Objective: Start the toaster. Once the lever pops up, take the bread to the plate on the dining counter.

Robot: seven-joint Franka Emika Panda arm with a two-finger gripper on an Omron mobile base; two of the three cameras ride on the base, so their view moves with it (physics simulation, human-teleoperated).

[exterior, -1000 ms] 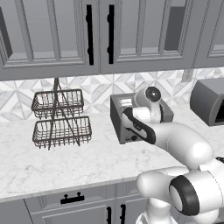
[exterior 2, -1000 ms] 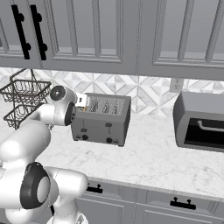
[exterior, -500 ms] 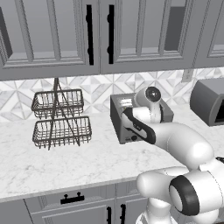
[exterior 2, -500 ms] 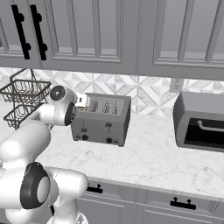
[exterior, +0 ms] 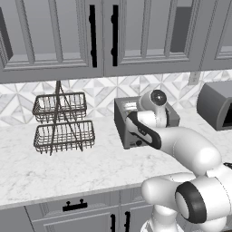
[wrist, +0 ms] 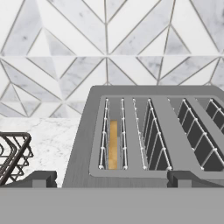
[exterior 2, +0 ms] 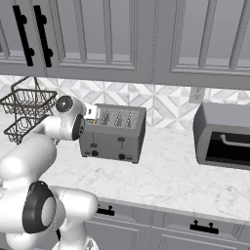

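One toaster (exterior 2: pixel 114 133), boxy mid-grey, stood on the marble desk (exterior 2: pixel 171 176) against the patterned tile backsplash (wrist: pixel 109 48); I logged small dark knobs low on its front. One slice of bread (wrist: pixel 113 144) sat down inside the leftmost slot in my hand view, tan edge up. My gripper (wrist: pixel 109 178) hovered just above the toaster's near top edge, jaws spread wide and holding nothing. One two-tier wire basket stand (exterior: pixel 63 122) stood to the toaster's left on the same desk, well apart from it. One darker, rounded-top appliance (exterior 2: pixel 223 134) stood to the toaster's right. Grey cabinets with black handles (exterior: pixel 93 31) hung above.
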